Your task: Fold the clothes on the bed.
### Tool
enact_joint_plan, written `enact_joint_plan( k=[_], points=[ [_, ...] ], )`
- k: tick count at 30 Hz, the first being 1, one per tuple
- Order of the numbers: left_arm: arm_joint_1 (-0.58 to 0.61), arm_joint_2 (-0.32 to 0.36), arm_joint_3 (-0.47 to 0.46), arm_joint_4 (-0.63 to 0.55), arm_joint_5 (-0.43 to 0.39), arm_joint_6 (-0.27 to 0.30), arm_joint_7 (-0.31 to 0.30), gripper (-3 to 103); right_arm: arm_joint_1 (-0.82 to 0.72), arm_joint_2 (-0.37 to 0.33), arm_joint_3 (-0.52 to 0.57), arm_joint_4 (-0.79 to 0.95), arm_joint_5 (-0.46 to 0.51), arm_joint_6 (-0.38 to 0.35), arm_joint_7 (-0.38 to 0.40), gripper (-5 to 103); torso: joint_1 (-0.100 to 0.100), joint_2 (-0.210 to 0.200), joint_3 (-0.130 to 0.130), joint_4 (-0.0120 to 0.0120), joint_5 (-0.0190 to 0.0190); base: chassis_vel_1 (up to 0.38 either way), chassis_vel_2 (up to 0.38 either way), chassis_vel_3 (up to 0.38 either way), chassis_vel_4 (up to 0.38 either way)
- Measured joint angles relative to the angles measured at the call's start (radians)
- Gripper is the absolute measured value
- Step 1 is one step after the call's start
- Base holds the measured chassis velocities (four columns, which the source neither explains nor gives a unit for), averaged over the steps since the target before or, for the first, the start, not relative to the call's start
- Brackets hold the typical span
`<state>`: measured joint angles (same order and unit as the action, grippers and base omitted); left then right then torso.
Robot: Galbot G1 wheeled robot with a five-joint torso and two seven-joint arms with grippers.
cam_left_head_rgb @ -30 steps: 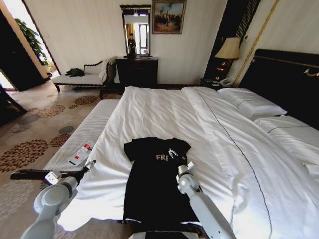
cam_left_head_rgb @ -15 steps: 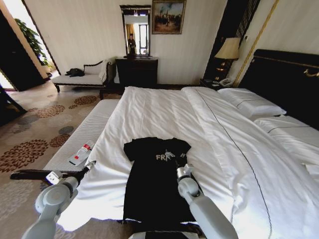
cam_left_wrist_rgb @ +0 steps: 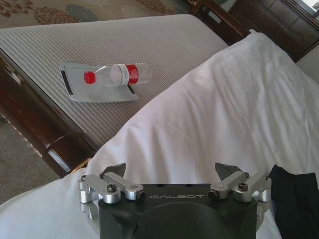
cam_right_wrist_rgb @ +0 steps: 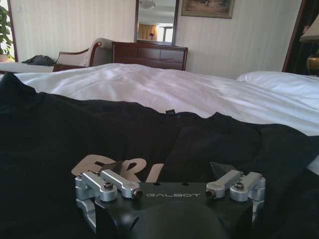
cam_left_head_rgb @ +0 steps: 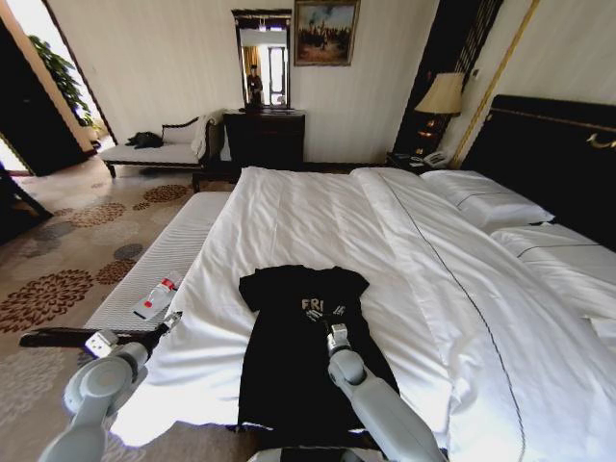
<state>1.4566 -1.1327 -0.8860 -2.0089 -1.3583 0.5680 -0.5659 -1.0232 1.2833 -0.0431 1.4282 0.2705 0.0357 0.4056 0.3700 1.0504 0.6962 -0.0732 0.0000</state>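
Observation:
The clothes, a black T-shirt (cam_left_head_rgb: 294,356), lie flat on the near part of the bed (cam_left_head_rgb: 318,212), with one side folded over so the white lettering (cam_left_head_rgb: 310,304) reads only in part. My right gripper (cam_left_head_rgb: 325,314) sits low over the chest just below the lettering, open and holding nothing. In the right wrist view the gripper (cam_right_wrist_rgb: 169,168) hovers right above the black cloth (cam_right_wrist_rgb: 99,129). My left gripper (cam_left_head_rgb: 173,320) hangs open over the white duvet at the bed's left edge, apart from the shirt. The left wrist view shows this gripper (cam_left_wrist_rgb: 172,168) and the shirt's edge (cam_left_wrist_rgb: 294,194).
A striped bench (cam_left_head_rgb: 164,260) runs along the bed's left side and carries a red-capped bottle (cam_left_wrist_rgb: 117,74) on a flat grey tray (cam_left_wrist_rgb: 99,92). Pillows (cam_left_head_rgb: 486,202) and a dark headboard (cam_left_head_rgb: 549,144) are at the right. A chaise (cam_left_head_rgb: 154,149) and dresser (cam_left_head_rgb: 265,135) stand by the far wall.
My right arm has swung left and drawn back a little, bringing its gripper from the shirt's right side to the middle of the chest. The left arm has hardly moved.

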Motion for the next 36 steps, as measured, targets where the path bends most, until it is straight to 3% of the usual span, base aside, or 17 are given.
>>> enact_joint_plan(
  k=[3,5,13,15,18,20,25,32,36],
  points=[
    [-0.005,-0.003,0.006,0.007,0.006,-0.001,0.001,100,0.000,0.003,0.009,-0.008,0.004,-0.003,0.003,84,0.000,0.000,0.000,0.0000,-0.0001,0.000,0.000,0.000,0.000],
    [-0.007,-0.003,0.008,0.009,0.009,-0.002,0.001,100,0.000,0.004,0.012,-0.010,0.006,-0.003,0.004,84,0.000,0.000,0.000,0.0000,0.0000,0.000,0.000,0.000,0.000],
    [-0.012,-0.004,0.013,0.016,0.014,-0.003,0.002,100,0.000,0.006,0.041,-0.015,0.029,-0.005,0.008,47,0.000,0.000,0.000,0.0000,0.0000,0.000,0.000,0.000,0.000],
    [-0.012,-0.004,0.013,0.016,0.014,-0.003,0.002,100,-0.001,0.006,0.045,-0.015,0.033,-0.005,0.010,47,0.000,0.000,0.000,0.0000,0.0000,0.000,0.000,0.000,0.000],
    [-0.012,-0.004,0.014,0.016,0.015,-0.004,0.002,100,-0.002,0.006,0.059,-0.015,0.044,-0.006,0.012,30,0.000,0.000,0.000,0.0000,0.0000,0.000,0.000,0.000,0.000],
    [-0.012,-0.004,0.014,0.016,0.015,-0.004,0.003,100,-0.003,0.006,0.063,-0.014,0.048,-0.006,0.012,30,0.000,0.000,0.000,0.0000,0.0000,0.000,0.000,0.000,0.000],
    [-0.012,-0.005,0.015,0.016,0.019,-0.005,0.003,100,-0.007,0.005,0.088,0.010,0.093,0.023,-0.004,4,0.000,0.000,0.000,-0.0002,0.0000,0.000,0.000,0.000,0.000],
    [-0.010,-0.005,0.014,0.014,0.019,-0.006,0.003,100,-0.006,0.007,0.144,0.050,0.135,0.075,-0.028,1,0.000,0.000,0.000,0.0000,0.0000,0.000,0.000,0.000,0.000],
    [-0.008,-0.005,0.011,0.010,0.019,-0.008,0.004,100,-0.006,-0.001,0.228,0.088,0.178,0.086,-0.040,1,0.000,0.000,0.000,0.0001,0.0002,0.000,0.000,0.000,0.000]
  ],
)
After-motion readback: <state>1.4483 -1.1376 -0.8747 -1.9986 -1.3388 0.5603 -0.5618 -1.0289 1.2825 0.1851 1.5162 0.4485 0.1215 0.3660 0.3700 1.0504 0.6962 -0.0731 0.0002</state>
